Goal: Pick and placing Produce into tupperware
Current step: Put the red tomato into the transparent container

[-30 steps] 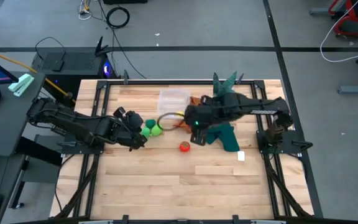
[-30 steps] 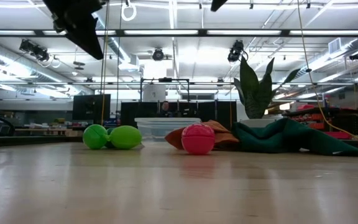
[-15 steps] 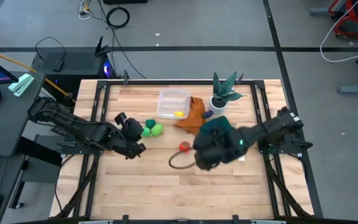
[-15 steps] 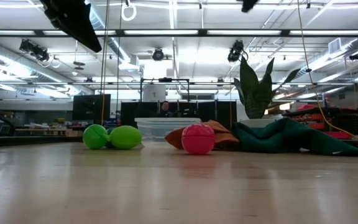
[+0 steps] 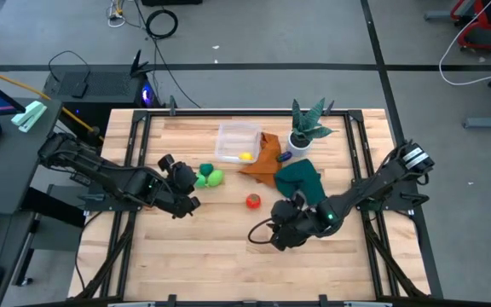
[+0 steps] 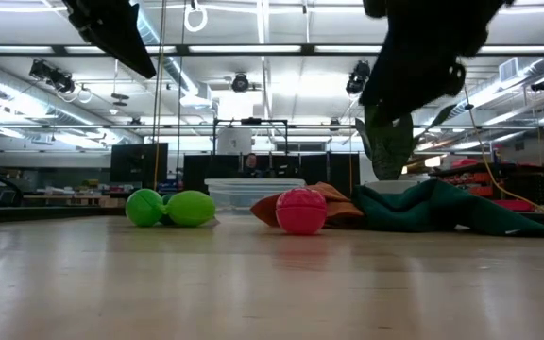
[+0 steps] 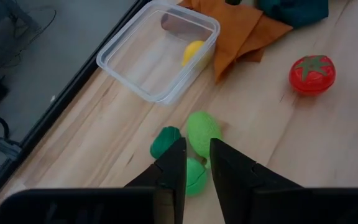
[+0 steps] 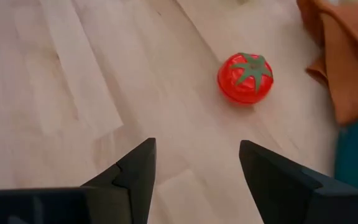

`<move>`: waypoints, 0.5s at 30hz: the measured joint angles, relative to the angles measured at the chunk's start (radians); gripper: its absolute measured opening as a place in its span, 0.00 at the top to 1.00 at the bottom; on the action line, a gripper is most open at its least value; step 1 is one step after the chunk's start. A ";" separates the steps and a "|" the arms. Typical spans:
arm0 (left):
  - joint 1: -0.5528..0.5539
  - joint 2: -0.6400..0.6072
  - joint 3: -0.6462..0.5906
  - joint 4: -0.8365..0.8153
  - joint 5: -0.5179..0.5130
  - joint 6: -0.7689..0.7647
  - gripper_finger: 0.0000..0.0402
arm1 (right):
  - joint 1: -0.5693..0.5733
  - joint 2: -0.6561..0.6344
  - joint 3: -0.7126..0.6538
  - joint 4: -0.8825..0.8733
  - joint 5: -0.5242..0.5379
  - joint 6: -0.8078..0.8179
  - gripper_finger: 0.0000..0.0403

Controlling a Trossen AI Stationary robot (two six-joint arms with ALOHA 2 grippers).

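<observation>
Three green produce pieces (image 5: 210, 176) lie together on the table, and a red tomato piece (image 5: 253, 201) lies to their right. A yellow piece (image 5: 246, 157) lies inside the clear tupperware (image 5: 228, 132) at the far middle. A dark purple piece (image 5: 285, 156) lies beside the white plant pot. My left gripper (image 7: 195, 163) hovers above the green pieces (image 7: 202, 129), its fingers a narrow gap apart with nothing between them. My right gripper (image 8: 197, 163) stands part open, well above the table, on the near-right side of the tomato (image 8: 245, 77), apart from it.
An orange cloth (image 5: 262, 159) and a dark green cloth (image 5: 301, 179) lie right of the tupperware. A potted plant (image 5: 305, 128) stands at the far right. Bare wood stretches along the near half of the table (image 5: 194, 256).
My right gripper has swung from above the far middle by the tupperware toward the near edge and sunk partway toward the table, rolling as it went; it now shows in the low view. The produce has stayed where it was.
</observation>
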 joint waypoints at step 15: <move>-0.019 0.000 0.000 0.232 0.208 0.388 0.80 | -0.190 0.000 -0.142 0.198 -0.004 -0.271 0.44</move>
